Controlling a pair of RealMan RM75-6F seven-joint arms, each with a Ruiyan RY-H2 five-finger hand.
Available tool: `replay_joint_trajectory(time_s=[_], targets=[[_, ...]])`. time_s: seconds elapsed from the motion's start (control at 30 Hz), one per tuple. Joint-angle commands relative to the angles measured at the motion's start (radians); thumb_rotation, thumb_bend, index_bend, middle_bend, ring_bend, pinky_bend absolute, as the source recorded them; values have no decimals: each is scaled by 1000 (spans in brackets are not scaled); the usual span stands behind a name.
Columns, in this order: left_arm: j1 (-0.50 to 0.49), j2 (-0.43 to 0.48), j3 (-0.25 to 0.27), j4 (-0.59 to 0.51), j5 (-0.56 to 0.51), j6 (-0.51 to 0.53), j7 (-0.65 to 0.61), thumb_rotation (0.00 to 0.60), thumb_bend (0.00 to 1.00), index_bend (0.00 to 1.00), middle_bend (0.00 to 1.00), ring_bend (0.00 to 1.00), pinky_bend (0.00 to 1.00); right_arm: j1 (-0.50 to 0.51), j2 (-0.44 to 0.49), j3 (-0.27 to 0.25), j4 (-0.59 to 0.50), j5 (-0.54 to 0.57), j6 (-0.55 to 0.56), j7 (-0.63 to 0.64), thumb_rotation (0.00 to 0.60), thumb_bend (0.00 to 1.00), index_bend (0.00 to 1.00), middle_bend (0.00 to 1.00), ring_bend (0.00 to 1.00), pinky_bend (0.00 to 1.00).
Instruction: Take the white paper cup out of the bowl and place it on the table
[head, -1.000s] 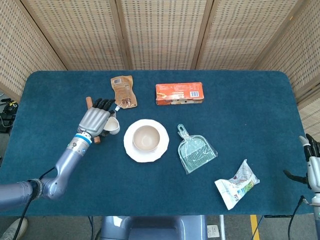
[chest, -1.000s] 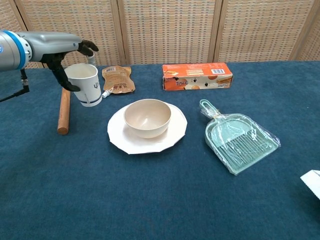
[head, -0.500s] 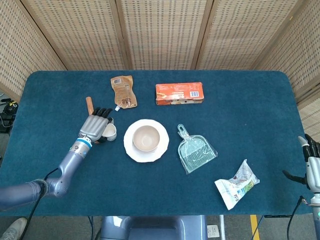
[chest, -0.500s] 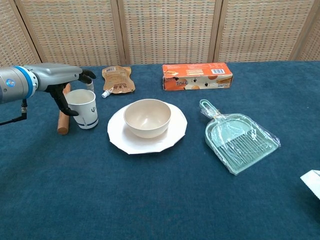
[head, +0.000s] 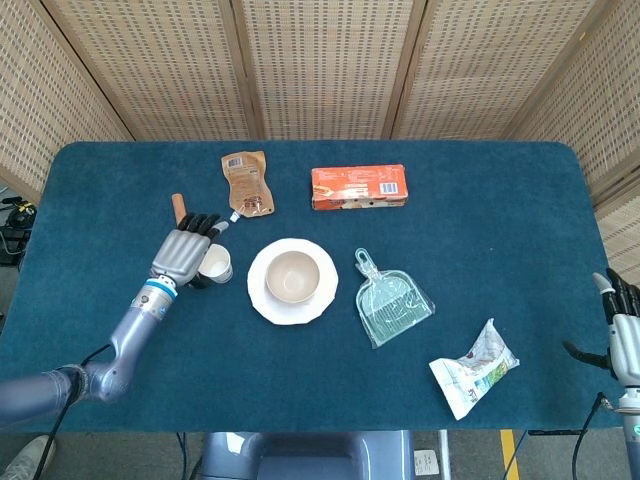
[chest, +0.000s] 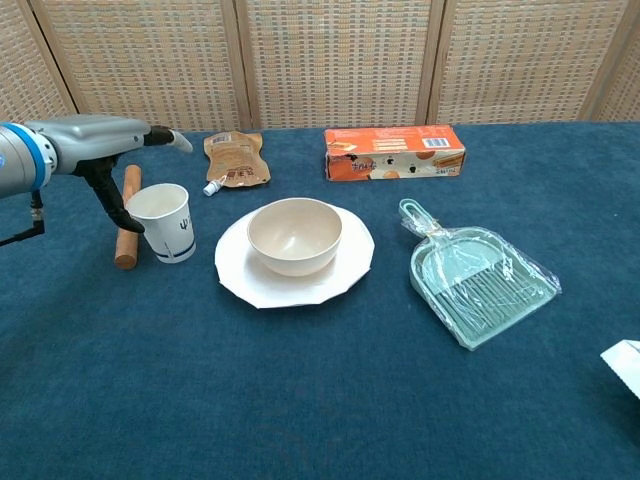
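Beside upright cup (chest: 166, 222), spread left robot hand (chest: 118, 160)

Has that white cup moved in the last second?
Yes. The cup has come down: a second ago it hung in the left robot hand level with the wooden stick's top; now it stands on the table beside the stick.

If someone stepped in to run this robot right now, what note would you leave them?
Left hand: fingers spread above the white paper cup, apparently let go; one finger may touch its side.
Right hand: idle at the table's right edge, holding nothing.
Cup stands upright on the blue table, between the wooden stick and the plate. The bowl is empty.
Done: cup out and set down.
Left: draw the left hand away.
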Motion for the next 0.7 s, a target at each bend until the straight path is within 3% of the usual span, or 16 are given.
replay_joint_trajectory(time_s=[0.03,0.3,0.47,0.57,0.7], targets=[[63,63,-1,-100,66,112,-22,600,32,0,0,0,0,-1,2,-1,-4,-5,4,-2,600,126,0,0,0,0],[268,104,92,-215,235,439,-8,600,32,0,0,0,0,2,5,-16,-27,-29,4,-21,600,126,0,0,0,0],[373,97,148,-220,310,557,-29,600,34,0,0,0,0,4,3,-23,-36,-41,4,-30,600,126,0,0,0,0],[466,98,209,-229,367,643,-35,600,33,0,0,0,0,5,3,-31,-44,-54,6,-38,600,126,0,0,0,0],[524,96,237,-230,413,691,-36,600,34,0,0,0,0,5,2,-39,-55,-67,10,-47,600,127,0,0,0,0]])
